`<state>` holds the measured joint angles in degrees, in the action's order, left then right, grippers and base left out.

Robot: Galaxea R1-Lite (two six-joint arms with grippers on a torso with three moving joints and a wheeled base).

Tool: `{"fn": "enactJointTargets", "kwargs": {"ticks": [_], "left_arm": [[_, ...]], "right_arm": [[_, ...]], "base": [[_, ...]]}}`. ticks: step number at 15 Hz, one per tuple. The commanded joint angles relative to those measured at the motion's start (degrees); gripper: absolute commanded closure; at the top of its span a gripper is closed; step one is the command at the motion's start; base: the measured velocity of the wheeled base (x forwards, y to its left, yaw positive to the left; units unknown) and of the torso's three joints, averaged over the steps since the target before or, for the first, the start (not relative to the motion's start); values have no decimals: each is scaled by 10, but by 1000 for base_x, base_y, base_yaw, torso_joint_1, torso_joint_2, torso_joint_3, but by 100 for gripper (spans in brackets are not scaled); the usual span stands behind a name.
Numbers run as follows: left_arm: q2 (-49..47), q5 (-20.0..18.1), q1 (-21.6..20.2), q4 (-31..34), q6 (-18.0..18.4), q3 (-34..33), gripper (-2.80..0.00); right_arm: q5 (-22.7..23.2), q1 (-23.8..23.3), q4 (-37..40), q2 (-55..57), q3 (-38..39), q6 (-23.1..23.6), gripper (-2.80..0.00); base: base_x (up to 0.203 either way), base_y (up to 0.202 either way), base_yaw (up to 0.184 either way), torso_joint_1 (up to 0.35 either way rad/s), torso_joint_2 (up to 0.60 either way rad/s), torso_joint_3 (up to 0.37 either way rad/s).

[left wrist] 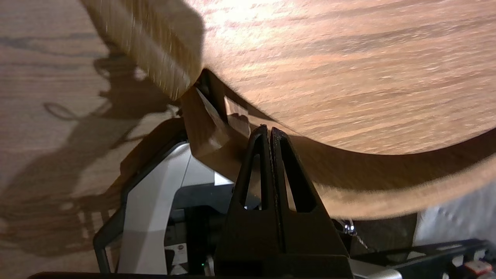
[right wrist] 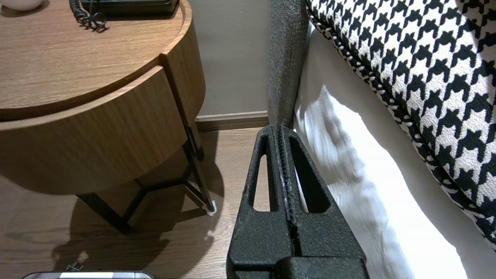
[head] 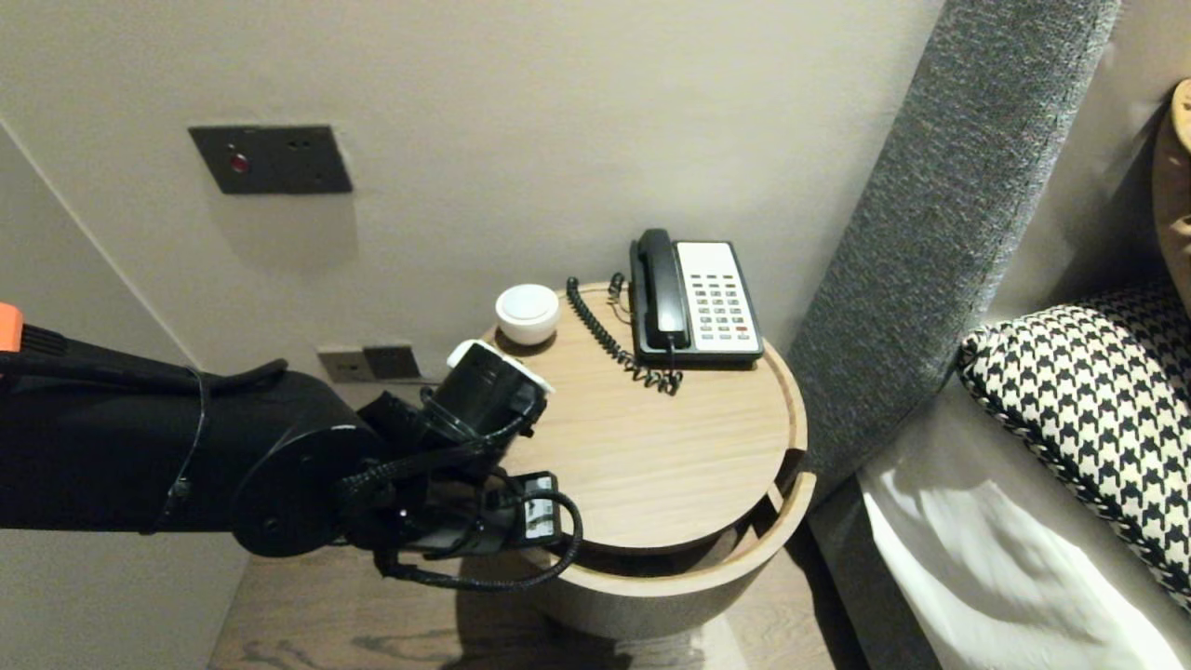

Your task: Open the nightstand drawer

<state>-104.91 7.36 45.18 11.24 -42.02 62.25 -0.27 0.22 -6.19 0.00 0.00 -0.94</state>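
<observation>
My left tool (left wrist: 270, 131), pressed together and empty, hangs just beside the curved drawer (head: 735, 558) at the front edge of the round bedside surface (head: 651, 447). I judge the drawer to be stiff, smooth wood, and its top rim is the place to hold. My right tool (right wrist: 279, 130), also together, sits parked by the bed (right wrist: 348, 174).

A round wooden table (head: 651, 456) stands on the wood floor (head: 307, 614). At the back of its top sit a corded telephone (head: 696, 298), its coiled cord (head: 609, 342) and a small white bowl (head: 528, 314).
</observation>
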Motion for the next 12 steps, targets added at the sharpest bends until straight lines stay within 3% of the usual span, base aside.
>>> {"fn": "enactJointTargets", "kwargs": {"ticks": [1, 12], "left_arm": [[5, 3, 3, 3, -5, -25, 0], [84, -4, 49, -25, -4, -135, 0]], "right_arm": [[0, 0, 0, 1, 23, 0, 0], [0, 0, 0, 1, 23, 0, 0]], "base": [[0, 0, 0, 0, 0, 0], [0, 0, 0, 0, 0, 0]]}}
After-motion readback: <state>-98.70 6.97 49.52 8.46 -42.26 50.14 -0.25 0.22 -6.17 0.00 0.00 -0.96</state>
